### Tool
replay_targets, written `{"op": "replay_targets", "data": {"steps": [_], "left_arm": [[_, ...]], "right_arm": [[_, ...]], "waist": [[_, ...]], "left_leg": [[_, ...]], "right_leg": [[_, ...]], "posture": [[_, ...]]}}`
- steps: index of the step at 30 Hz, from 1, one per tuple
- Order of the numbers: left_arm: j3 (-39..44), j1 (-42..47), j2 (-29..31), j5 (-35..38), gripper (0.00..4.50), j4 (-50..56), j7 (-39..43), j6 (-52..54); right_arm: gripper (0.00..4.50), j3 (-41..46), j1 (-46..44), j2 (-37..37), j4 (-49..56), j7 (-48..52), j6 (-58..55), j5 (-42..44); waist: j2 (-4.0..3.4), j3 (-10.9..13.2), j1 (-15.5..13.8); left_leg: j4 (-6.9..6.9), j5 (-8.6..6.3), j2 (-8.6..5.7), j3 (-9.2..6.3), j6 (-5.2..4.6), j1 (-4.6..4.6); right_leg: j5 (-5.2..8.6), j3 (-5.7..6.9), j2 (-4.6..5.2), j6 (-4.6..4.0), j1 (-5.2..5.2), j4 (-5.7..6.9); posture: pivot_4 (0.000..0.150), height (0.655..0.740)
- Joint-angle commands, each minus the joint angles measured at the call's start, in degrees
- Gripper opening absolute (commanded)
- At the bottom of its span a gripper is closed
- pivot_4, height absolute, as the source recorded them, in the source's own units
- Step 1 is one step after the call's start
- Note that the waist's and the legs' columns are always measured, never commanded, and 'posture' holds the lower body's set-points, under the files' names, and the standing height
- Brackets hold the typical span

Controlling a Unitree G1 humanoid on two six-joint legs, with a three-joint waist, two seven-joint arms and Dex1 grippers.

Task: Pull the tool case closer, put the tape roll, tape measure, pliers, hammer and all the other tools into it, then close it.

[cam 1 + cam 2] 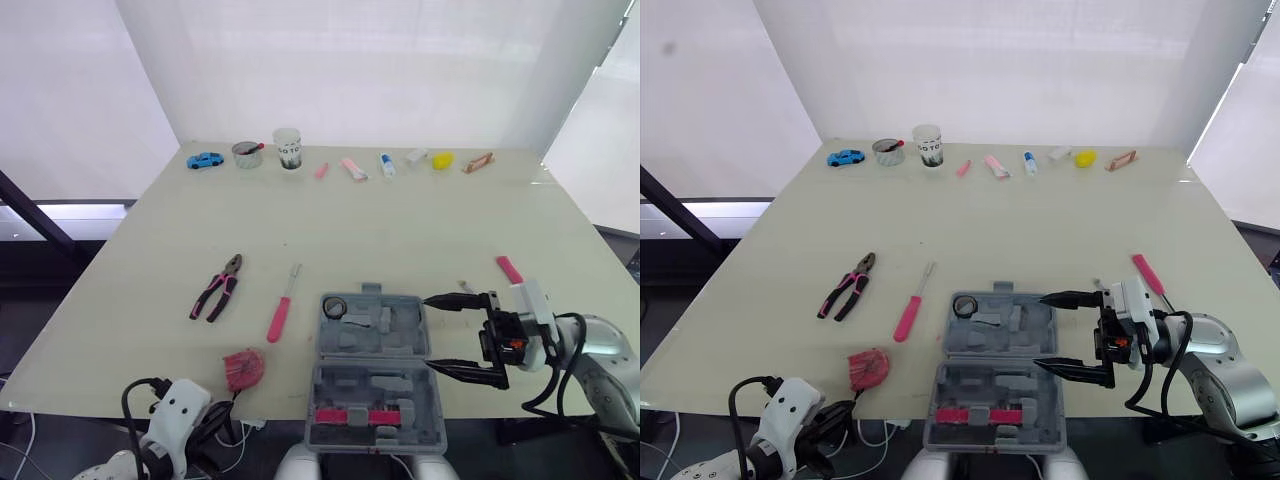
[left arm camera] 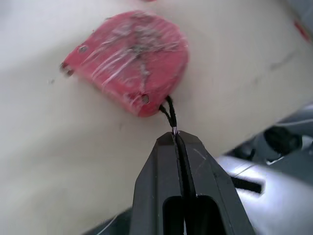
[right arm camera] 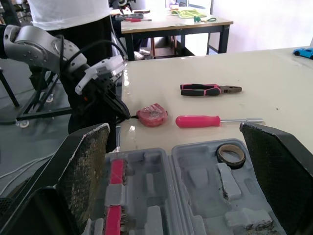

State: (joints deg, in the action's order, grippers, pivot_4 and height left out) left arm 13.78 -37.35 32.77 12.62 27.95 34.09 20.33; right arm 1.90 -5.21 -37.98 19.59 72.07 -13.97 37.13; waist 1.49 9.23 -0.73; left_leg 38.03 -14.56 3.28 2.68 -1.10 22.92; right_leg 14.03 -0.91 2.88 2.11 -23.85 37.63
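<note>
A broad pale table is seen, and on its near edge a grey tool case is laid open flat, one half toward the robot and the other half beyond it. A pink bar is seated in the nearer half, and several of the moulded recesses in both halves are seen to be unfilled. The right gripper is held at the case's right side with its two black fingers spread wide, one by the far half and one by the near half; nothing is gripped between them. The left gripper is held at the table's near edge, left of the case, with its fingers pressed together on the end of a thin black cord that is fixed to the tape measure. The pliers, with pink and black handles, are laid well left of the case, and a pink-handled screwdriver is laid between them and the case. The red tape measure is rested on the table near the front edge, just left of the case. The tape roll is already placed in the far left corner of the case. A small pink tool is left on the table beyond the right gripper.
</note>
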Motion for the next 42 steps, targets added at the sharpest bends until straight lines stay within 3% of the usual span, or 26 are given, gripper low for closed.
{"op": "replay_targets", "data": {"steps": [1,4,7,10,11,12,14,15,19,22,25,31,42], "left_arm": [[0.71,-1.69,-0.31,0.40,0.04,2.57,1.15,-2.48],[0.52,-1.01,-0.62,0.46,0.04,2.38,1.67,-4.25],[1.23,-0.87,-0.90,2.34,0.81,2.97,2.77,-4.54],[2.52,-2.63,-1.51,3.91,2.39,4.31,3.43,-4.82],[2.73,-3.92,-1.56,4.30,2.66,4.88,4.14,-5.35],[2.85,-5.12,-1.59,4.77,3.45,5.41,4.94,-5.65],[3.27,-6.54,-1.89,5.64,4.30,6.01,5.92,-6.53],[3.48,-6.78,-1.91,5.89,4.45,6.06,6.37,-7.20],[4.99,-3.12,-0.64,5.88,4.45,3.45,8.32,-11.73],[5.21,1.20,4.35,0.42,4.45,-2.39,12.17,-21.15],[5.61,4.10,7.80,0.45,4.45,-7.87,15.94,-25.28],[3.02,13.17,11.87,0.47,4.45,-18.32,20.65,-27.37],[-1.88,22.35,13.84,1.32,4.45,-28.81,26.84,-25.29]], "right_arm": [[4.50,0.62,-0.77,-0.44,0.45,0.56,0.97,0.14],[4.50,0.31,-0.76,-0.10,0.48,0.33,1.28,-0.13],[4.50,0.08,-0.75,0.22,0.45,0.20,1.48,-0.33],[4.50,0.22,-1.08,0.33,0.13,0.12,1.60,-0.40],[4.50,0.35,-1.18,0.31,0.10,0.03,1.57,-0.32],[4.50,0.47,-1.29,0.25,0.02,-0.02,1.54,-0.24],[4.50,0.70,-1.34,0.07,-0.09,0.01,1.46,-0.08],[4.50,0.82,-1.32,-0.03,-0.15,0.07,1.48,-0.05],[4.50,1.17,-0.98,-0.25,0.22,-0.04,1.34,0.21],[4.50,1.38,-0.44,-0.19,1.42,-0.83,0.75,0.75],[4.50,1.33,-0.47,-0.14,1.81,-1.33,0.52,0.89],[4.50,0.57,-1.20,0.34,1.60,-1.96,0.84,0.55],[4.50,-0.52,-1.87,0.40,3.44,-2.64,-0.38,1.68]], "waist": [[0.05,0.04,0.05],[0.06,0.10,0.04],[0.07,0.12,0.04],[0.10,0.15,0.10],[0.14,0.17,0.27],[0.14,0.18,0.32],[0.12,0.22,0.38],[0.13,0.25,0.37],[0.08,0.38,-0.13],[0.06,0.40,-0.09],[0.03,0.43,0.15],[0.05,0.45,0.19],[0.05,0.45,0.14]], "left_leg": [[0.00,0.00,0.00,0.01,0.00,0.01],[-0.01,-0.01,0.00,0.02,-0.01,0.05],[-0.02,0.00,-0.01,-0.01,-0.01,0.06],[-0.02,0.00,-0.01,0.00,-0.01,0.06],[-0.02,0.00,0.00,0.00,-0.01,0.06],[-0.02,-0.01,0.00,0.03,-0.01,0.07],[-0.04,-0.01,-0.01,0.04,-0.01,0.08],[-0.04,-0.01,-0.01,0.04,-0.01,0.08],[-0.03,-0.01,-0.03,-0.03,-0.01,0.07],[-0.01,0.00,-0.08,-0.03,-0.01,0.08],[-0.02,0.00,-0.07,0.03,-0.01,0.07],[-0.07,-0.01,-0.07,0.11,-0.03,0.11],[-0.06,-0.01,-0.06,0.17,-0.03,0.09]], "right_leg": [[0.00,-0.01,0.01,-0.01,0.00,-0.02],[-0.05,0.00,0.01,-0.08,-0.02,-0.05],[-0.05,0.02,0.00,-0.09,-0.03,-0.05],[-0.05,0.02,-0.02,-0.08,-0.03,-0.04],[-0.05,0.01,-0.02,-0.08,-0.03,-0.05],[-0.05,-0.01,-0.02,-0.08,-0.02,-0.05],[-0.04,-0.02,-0.01,-0.07,-0.02,-0.06],[-0.04,-0.02,-0.01,-0.07,-0.02,-0.06],[0.03,0.05,-0.04,0.06,-0.06,-0.04],[0.03,0.12,-0.10,0.05,-0.04,-0.02],[-0.08,0.02,-0.13,-0.15,-0.03,-0.02],[-0.09,0.04,-0.14,-0.14,-0.04,-0.06],[-0.09,0.08,-0.18,-0.14,0.00,0.00]], "posture": [[0.150,0.7400],[0.150,0.7400],[0.150,0.7400],[0.150,0.7400],[0.150,0.7400],[0.150,0.7400],[0.150,0.7400],[0.150,0.7400],[0.150,0.7400],[0.150,0.7400],[0.150,0.7400],[0.150,0.7400],[0.150,0.7400]]}}
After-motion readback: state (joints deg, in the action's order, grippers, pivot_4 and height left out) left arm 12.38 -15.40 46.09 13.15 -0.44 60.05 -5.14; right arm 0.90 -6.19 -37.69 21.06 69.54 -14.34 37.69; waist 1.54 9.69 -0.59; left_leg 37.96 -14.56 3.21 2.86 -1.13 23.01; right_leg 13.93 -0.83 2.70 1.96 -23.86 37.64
